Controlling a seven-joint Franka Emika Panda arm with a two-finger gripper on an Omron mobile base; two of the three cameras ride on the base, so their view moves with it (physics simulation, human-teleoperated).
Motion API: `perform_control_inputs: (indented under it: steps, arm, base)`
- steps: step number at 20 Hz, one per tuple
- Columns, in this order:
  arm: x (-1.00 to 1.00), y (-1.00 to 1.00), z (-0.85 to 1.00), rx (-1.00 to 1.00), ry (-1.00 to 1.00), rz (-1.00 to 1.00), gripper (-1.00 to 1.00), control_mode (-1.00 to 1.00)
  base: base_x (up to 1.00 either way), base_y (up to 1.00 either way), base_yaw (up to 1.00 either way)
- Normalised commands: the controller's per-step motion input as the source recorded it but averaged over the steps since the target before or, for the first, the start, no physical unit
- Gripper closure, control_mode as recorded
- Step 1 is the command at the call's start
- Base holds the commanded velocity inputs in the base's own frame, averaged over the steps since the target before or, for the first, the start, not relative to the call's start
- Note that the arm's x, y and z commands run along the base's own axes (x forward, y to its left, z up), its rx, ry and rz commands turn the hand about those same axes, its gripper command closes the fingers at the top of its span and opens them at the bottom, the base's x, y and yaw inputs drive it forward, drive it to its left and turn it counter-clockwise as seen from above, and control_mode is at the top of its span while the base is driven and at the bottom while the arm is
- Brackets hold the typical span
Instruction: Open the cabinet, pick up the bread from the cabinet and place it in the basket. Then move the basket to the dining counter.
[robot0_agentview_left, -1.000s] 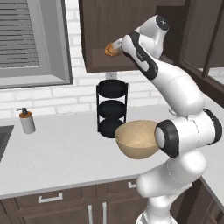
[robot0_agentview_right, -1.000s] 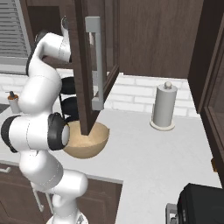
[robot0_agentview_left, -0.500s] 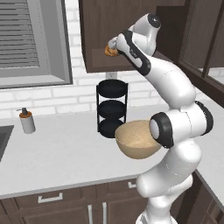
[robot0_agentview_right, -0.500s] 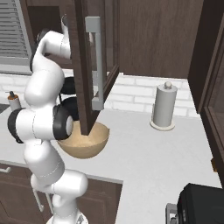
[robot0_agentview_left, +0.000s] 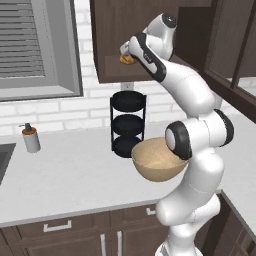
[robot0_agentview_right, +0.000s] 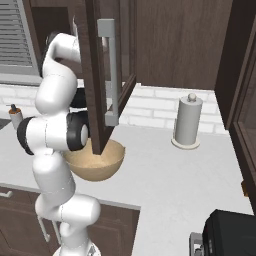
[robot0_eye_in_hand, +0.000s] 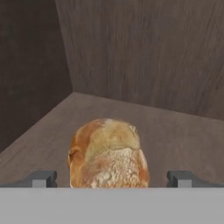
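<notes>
1. Pale grey countertop (robot0_agentview_left: 65, 175) fills the lower half of the left base view, backed by white brick wall; we see a window with blinds (robot0_agentview_left: 35, 45) at upper left.
2. At upper centre of that view we find the cabinet (robot0_agentview_left: 112, 45), dark brown; in the right base view its open door (robot0_agentview_right: 100, 75) with a long silver bar handle (robot0_agentview_right: 110, 70) crosses the upper centre of the frame.
3. We see the arm reach up into the cabinet, the gripper (robot0_agentview_left: 126, 51) at the bread (robot0_agentview_left: 126, 59), a golden-brown roll at the cabinet's lower edge.
4. In the hand view the bread (robot0_eye_in_hand: 108, 153) lies on the cabinet floor at lower centre, between the two fingertips (robot0_eye_in_hand: 40, 178), which stand wide apart on either side and do not touch it.
5. We note the basket (robot0_agentview_left: 156, 162), tan and bowl-shaped, on the counter at centre, partly behind the arm; the right base view shows it (robot0_agentview_right: 95, 162) at lower left.
6. Just behind the basket stands a black three-tier rack (robot0_agentview_left: 128, 122).
7. A soap dispenser (robot0_agentview_left: 31, 138) sits at left; a paper towel roll (robot0_agentview_right: 187, 122) stands at right centre of the right base view.
</notes>
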Motion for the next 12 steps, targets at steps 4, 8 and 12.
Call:
perform_control_inputs:
  steps: [4,8,12]
  arm:
    - [0.33,0.03,-0.07,0.00,0.00,0.03,-1.00,-1.00]
    - [0.26,0.11,-0.09,0.00,0.03,0.01,-1.00,-1.00]
    - [0.07,0.21,-0.13,0.00,0.04,0.00,-1.00,-1.00]
  base:
    - [0.00,0.00,0.00]
    - [0.00,0.00,0.00]
    - [0.00,0.00,0.00]
